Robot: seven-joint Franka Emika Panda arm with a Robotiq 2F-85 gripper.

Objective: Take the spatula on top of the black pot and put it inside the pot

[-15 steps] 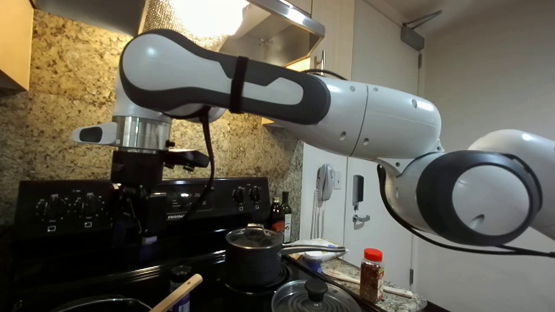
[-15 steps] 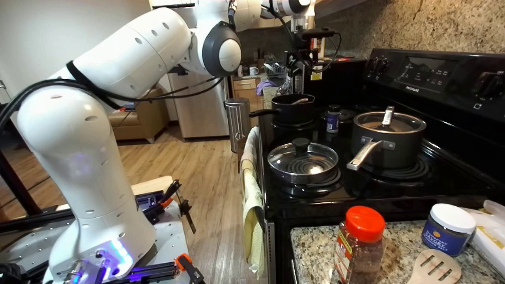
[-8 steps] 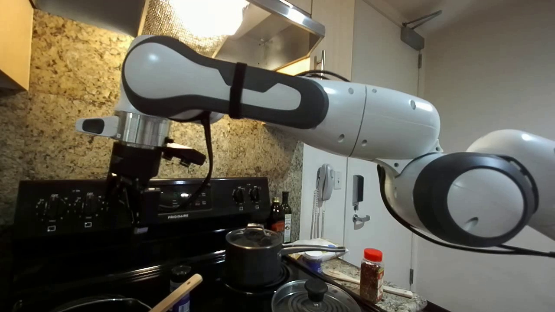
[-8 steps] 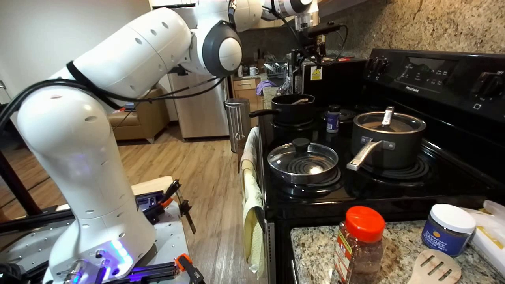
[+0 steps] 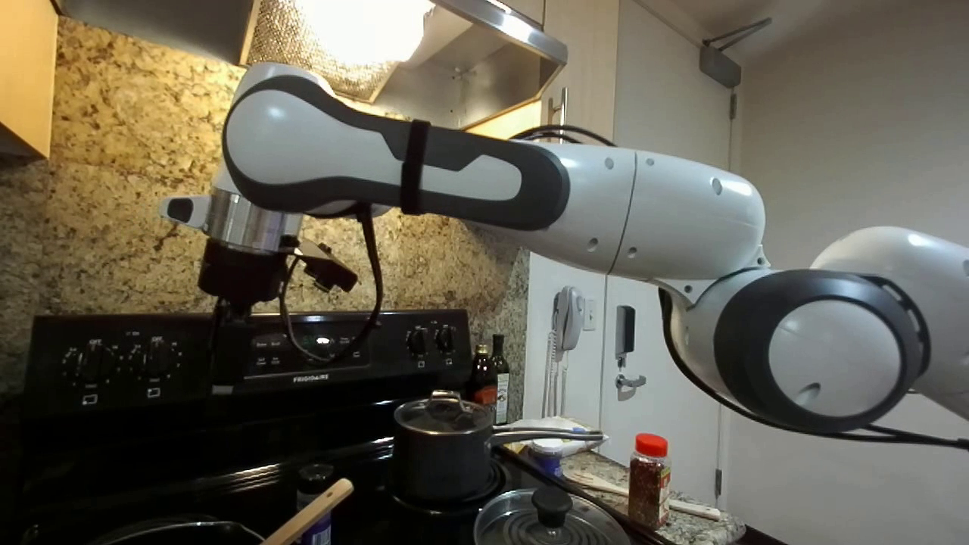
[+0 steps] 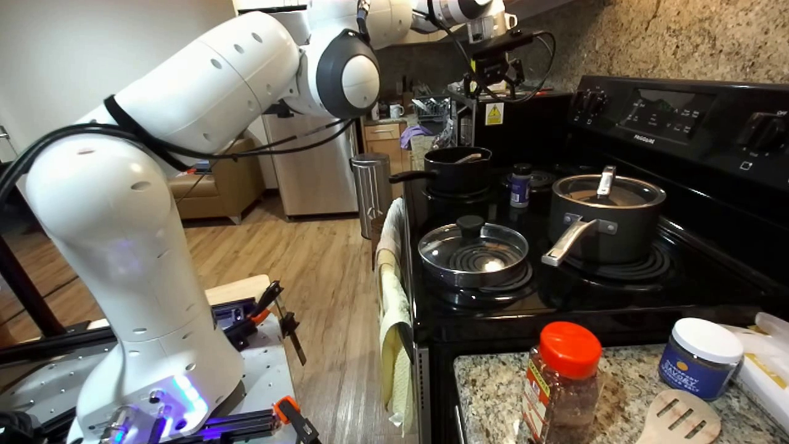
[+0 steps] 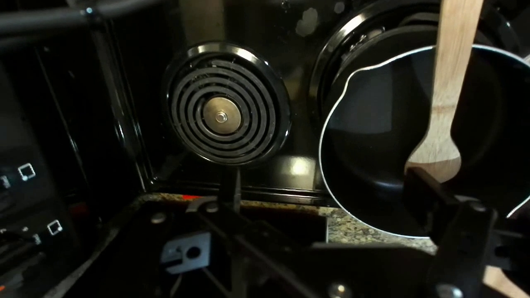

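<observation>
While the claw hangs high with its two fingers spread wide and released, the spatula lies below it and off toward one finger, its head down inside the black pot and its handle slanting out over the rim. In the wrist view that finger covers a little of the head's edge, yet in both exterior views the claw is above the pot and apart from the wood. The head is the end nearer the claw in the wrist view; the handle runs away from it and out at the top.

Pale tan and finely grained, the spatula has a straight, flat handle. In an exterior view the handle's upper end looks blunt, and the handle passes in front of a bottle with a purple label. Just before the neck a faint line marks the wood, which slims and then flares into a rounded head. The lowest part of the head turns a darker brown. The pot sits on a burner, with a second burner near it.
</observation>
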